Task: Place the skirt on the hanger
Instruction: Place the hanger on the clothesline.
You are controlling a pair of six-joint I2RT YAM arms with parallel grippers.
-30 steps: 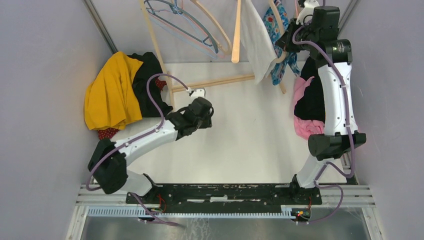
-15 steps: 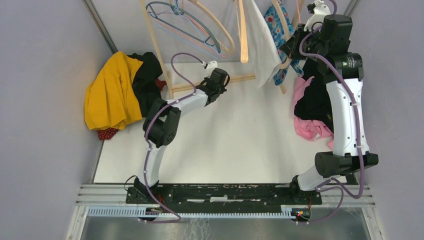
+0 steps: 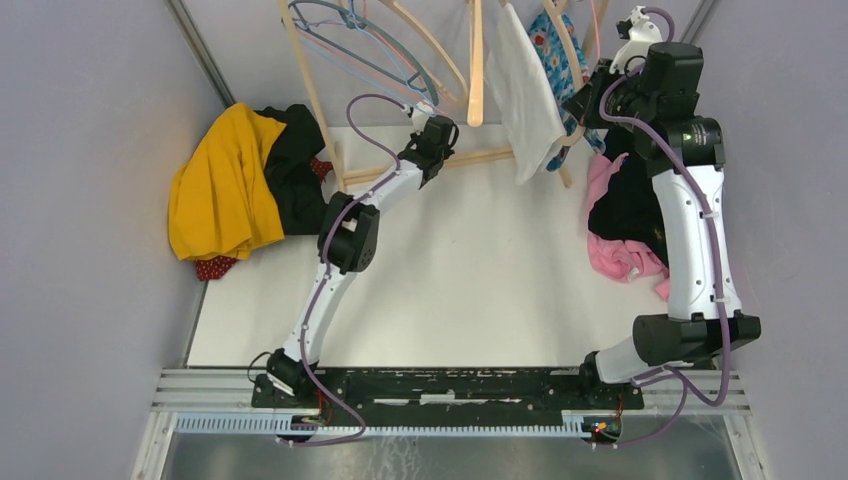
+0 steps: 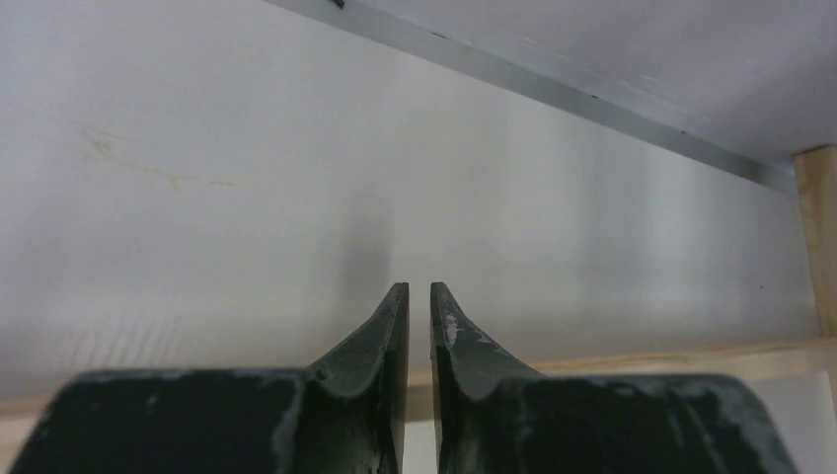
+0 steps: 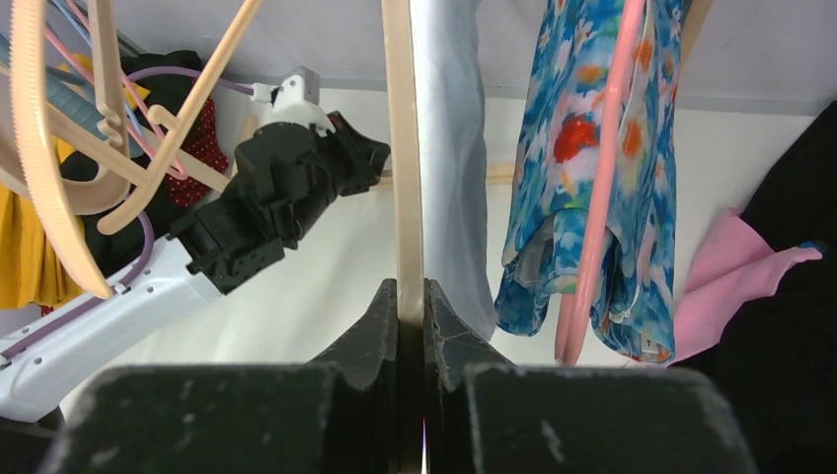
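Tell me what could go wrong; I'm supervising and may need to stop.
The right fingers pinch only the thin beige hanger; it could twist or slip. The white garment hangs close beside the blue floral garment; they might snag. The left fingers, near the wooden rail, could bump it.

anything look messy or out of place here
Nothing looks damaged. Clothes lie crumpled in two heaps: a yellow and black pile at far left, a pink and black pile at far right. Empty hangers on the rack hang crossed at different angles.
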